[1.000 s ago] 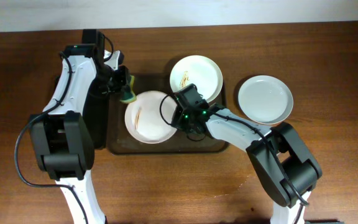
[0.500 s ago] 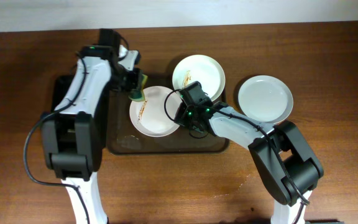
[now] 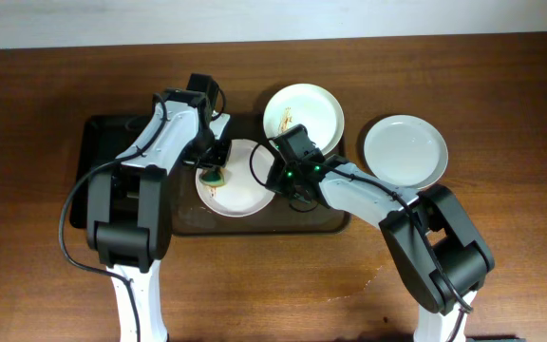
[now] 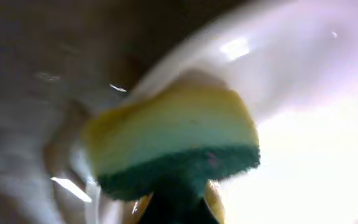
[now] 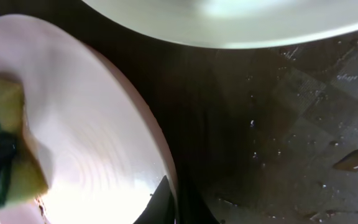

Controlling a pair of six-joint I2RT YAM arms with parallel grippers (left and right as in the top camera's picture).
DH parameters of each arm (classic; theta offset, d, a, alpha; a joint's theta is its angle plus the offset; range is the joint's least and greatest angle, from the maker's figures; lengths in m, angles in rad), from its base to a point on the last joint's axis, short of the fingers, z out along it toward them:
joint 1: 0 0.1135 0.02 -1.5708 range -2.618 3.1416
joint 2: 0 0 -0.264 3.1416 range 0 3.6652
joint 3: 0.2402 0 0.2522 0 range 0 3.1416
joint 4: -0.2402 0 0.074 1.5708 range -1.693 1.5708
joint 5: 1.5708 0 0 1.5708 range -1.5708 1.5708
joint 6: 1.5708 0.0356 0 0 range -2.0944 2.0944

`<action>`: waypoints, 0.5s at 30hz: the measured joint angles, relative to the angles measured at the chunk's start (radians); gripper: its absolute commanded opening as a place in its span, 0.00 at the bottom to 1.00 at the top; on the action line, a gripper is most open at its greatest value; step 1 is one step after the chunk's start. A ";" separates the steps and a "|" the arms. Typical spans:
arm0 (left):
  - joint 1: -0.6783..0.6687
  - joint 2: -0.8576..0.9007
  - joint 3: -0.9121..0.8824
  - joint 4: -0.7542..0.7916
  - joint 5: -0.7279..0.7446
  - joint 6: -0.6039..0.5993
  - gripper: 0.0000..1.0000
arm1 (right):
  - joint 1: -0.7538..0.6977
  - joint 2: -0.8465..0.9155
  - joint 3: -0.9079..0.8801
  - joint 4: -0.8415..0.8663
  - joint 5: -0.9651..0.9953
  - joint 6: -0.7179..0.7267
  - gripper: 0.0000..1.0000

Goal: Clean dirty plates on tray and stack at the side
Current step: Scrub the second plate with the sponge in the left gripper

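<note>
A smeared white plate (image 3: 240, 190) sits on the brownish tray (image 3: 254, 224). My left gripper (image 3: 215, 173) is shut on a yellow-and-green sponge (image 4: 173, 137) and presses it on this plate's left part (image 4: 303, 124). My right gripper (image 3: 275, 176) is shut on the plate's right rim (image 5: 173, 199). The sponge also shows in the right wrist view (image 5: 2, 149) on the plate (image 5: 92, 143). A second plate (image 3: 302, 114) with orange-brown smears lies at the tray's back right. A third, clean plate (image 3: 405, 150) lies on the table to the right of the tray.
A smaller black tray (image 3: 103, 171) lies to the left, partly under my left arm. The brown tray's floor (image 5: 291, 124) is wet with droplets. The second plate's rim (image 5: 229, 18) overhangs close behind the held plate.
My left gripper has carried the sponge from the tray's back left edge to the right and down onto the plate. The held plate has shifted slightly to the right.
</note>
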 measured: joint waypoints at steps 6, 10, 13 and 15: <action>0.009 0.050 -0.001 -0.158 0.280 0.140 0.01 | 0.000 0.000 0.000 -0.002 0.000 -0.003 0.04; 0.014 0.066 -0.003 -0.125 0.361 0.151 0.01 | 0.000 0.000 0.000 -0.004 0.005 -0.004 0.04; 0.028 0.066 -0.002 0.032 0.414 0.079 0.01 | -0.013 0.000 0.000 0.002 0.017 0.003 0.04; 0.034 0.066 -0.002 0.131 0.418 0.019 0.01 | -0.014 0.000 0.000 0.005 0.020 0.006 0.04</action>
